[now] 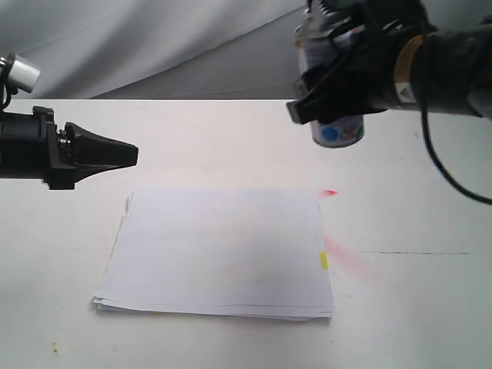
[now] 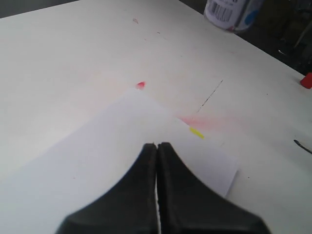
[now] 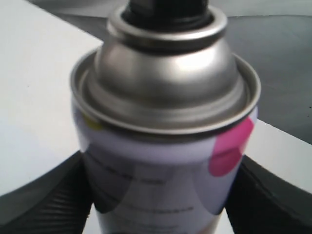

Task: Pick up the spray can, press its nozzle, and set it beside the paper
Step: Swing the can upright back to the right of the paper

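Holding spray can point(image 1: 339, 131) aloft in right gripper point(image 1: 319, 100), jaws clamped on body, beyond paper stack point(image 1: 219, 246); left gripper point(image 1: 132, 154) pressed closed, empty, over paper

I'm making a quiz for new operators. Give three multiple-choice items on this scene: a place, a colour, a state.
1. Where is the spray can?
A. Lying on the paper
B. In the right gripper
C. In the left gripper
2. What colour is the tab on the paper's edge?
A. Yellow
B. Green
C. Black
3. How is the left gripper?
A. Wide open
B. Shut on the paper
C. Shut, empty
Answers: B, its fingers flank the spray can; A, the tab shows yellow; C, its jaws meet with nothing between.
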Robot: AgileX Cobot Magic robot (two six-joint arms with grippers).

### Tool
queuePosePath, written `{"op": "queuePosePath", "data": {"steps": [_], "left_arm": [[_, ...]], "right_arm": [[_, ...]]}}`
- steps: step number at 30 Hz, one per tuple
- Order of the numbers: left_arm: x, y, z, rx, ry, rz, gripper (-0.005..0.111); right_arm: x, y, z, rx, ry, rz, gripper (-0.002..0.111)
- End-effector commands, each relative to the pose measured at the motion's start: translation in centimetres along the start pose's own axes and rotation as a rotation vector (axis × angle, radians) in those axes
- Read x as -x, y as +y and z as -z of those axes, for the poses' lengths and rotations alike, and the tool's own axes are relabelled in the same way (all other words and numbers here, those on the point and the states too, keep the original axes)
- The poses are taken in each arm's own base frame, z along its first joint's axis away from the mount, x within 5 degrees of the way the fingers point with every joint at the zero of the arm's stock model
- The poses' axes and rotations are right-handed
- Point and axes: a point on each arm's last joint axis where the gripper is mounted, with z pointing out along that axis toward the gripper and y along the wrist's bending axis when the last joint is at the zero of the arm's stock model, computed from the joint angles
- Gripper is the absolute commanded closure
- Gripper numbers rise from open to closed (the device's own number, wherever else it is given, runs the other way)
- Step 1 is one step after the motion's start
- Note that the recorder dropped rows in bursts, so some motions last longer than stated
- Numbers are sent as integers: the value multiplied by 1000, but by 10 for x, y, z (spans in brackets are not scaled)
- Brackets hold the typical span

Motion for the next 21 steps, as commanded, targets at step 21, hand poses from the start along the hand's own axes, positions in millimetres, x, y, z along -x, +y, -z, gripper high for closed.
{"op": "queuePosePath", "data": {"steps": [21], "left_arm": [[2,-4,2,-30,-23,18,107]], "right_arm": [[-78,-13,-25,136,-157,-187,108]]}}
